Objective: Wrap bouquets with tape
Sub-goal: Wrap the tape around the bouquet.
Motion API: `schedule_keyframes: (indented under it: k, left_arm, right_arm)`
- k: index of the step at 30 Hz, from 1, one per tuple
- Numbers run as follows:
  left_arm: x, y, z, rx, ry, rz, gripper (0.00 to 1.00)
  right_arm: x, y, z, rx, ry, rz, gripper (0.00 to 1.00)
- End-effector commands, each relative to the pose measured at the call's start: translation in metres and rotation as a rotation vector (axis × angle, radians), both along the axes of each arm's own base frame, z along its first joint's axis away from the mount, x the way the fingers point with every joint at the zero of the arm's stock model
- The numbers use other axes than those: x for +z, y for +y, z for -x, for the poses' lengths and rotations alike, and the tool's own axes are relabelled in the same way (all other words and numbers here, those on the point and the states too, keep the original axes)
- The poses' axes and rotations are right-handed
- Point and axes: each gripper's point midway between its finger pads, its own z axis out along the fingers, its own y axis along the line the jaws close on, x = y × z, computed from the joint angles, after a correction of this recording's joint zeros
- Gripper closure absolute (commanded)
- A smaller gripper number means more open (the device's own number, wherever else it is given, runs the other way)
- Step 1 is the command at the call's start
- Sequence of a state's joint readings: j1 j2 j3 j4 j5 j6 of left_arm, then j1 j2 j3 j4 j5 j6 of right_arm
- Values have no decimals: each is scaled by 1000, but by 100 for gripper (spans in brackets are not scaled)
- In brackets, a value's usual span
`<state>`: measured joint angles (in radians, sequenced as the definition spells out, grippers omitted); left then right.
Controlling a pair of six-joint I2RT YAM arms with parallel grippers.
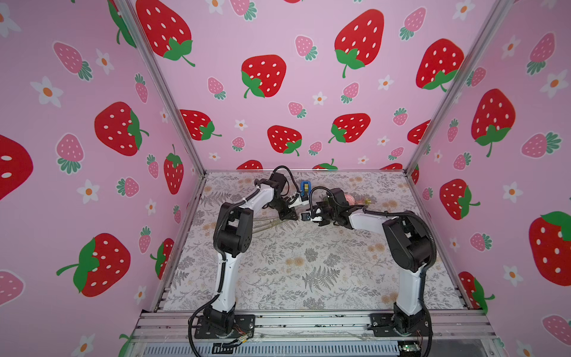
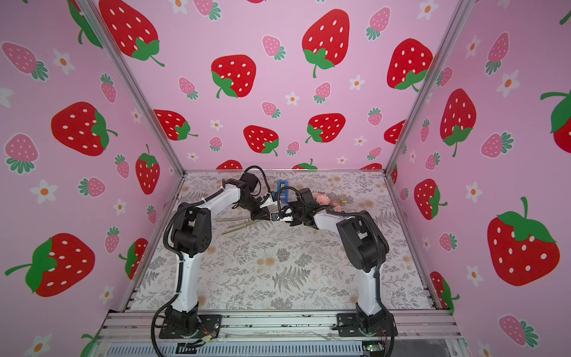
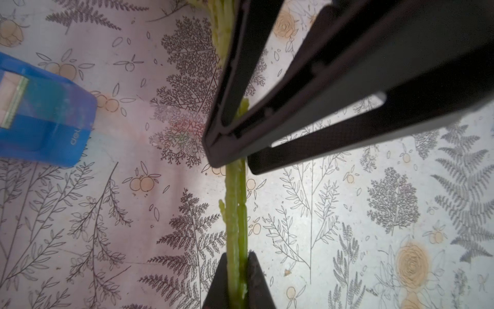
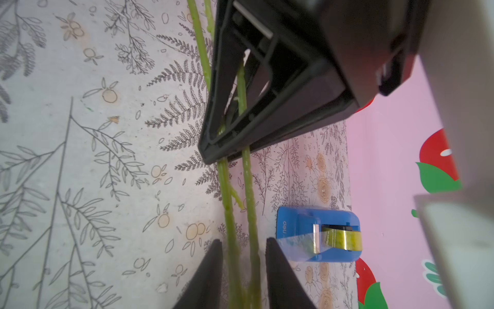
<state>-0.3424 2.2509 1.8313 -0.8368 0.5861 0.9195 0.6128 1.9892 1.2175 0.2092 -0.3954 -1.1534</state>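
The bouquet lies across the back of the table, its pink blooms (image 1: 349, 197) (image 2: 321, 197) just behind the right arm's gripper and forearm and its green stems (image 1: 268, 224) (image 2: 238, 225) fanning out left. My left gripper (image 3: 237, 264) (image 1: 289, 214) is shut on the stems (image 3: 235, 214). My right gripper (image 4: 243, 251) stands open around two stems (image 4: 227, 203), with a gap at each finger, closer to the blooms. Each wrist view shows the other gripper further along the stems: the right one (image 3: 234, 161) and the left one (image 4: 227, 156). The tape, a yellowish roll in a blue dispenser (image 1: 305, 187) (image 2: 282, 187) (image 3: 45, 117) (image 4: 318, 232), stands just behind the grippers.
The floral-print table (image 1: 309, 262) is boxed in by pink strawberry walls (image 1: 278, 92) on three sides. An aluminium rail (image 1: 309, 323) with both arm bases runs along the front edge. The dispenser stands close to the back wall.
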Motion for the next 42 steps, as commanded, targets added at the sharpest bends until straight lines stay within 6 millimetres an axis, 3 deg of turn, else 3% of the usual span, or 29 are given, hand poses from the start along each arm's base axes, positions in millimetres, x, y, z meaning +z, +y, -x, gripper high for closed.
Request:
schedule_keyframes:
  k: [1, 3, 11, 18, 20, 27, 29, 33, 42]
  left_arm:
    - [36, -12, 4, -45, -29, 82, 100]
    - [37, -13, 5, -46, -24, 91, 100]
    - [48, -17, 9, -53, -16, 128, 100]
    - [48, -15, 16, -59, 4, 129, 100]
    - [47, -15, 19, -59, 11, 127, 100]
    - [46, -15, 20, -45, 29, 126, 100]
    - [44, -13, 19, -38, 26, 113, 100]
    - [37, -8, 12, -13, 9, 75, 83]
    - [30, -7, 8, 9, 9, 57, 75]
  right_arm:
    - [-5, -1, -8, -31, -42, 4, 69]
    - [0, -2, -14, -55, -59, -6, 69]
    - [-14, -5, -12, -42, -61, 34, 68]
    - [-9, -2, -19, -54, -107, 32, 69]
    - [-7, 1, -20, -48, -121, 34, 72]
    - [-1, 6, -16, -33, -180, 51, 100]
    - [0, 3, -13, -21, -193, 67, 100]
    - [6, 1, -4, 4, -225, 79, 100]
    - [12, 8, 8, 24, -286, 59, 100]
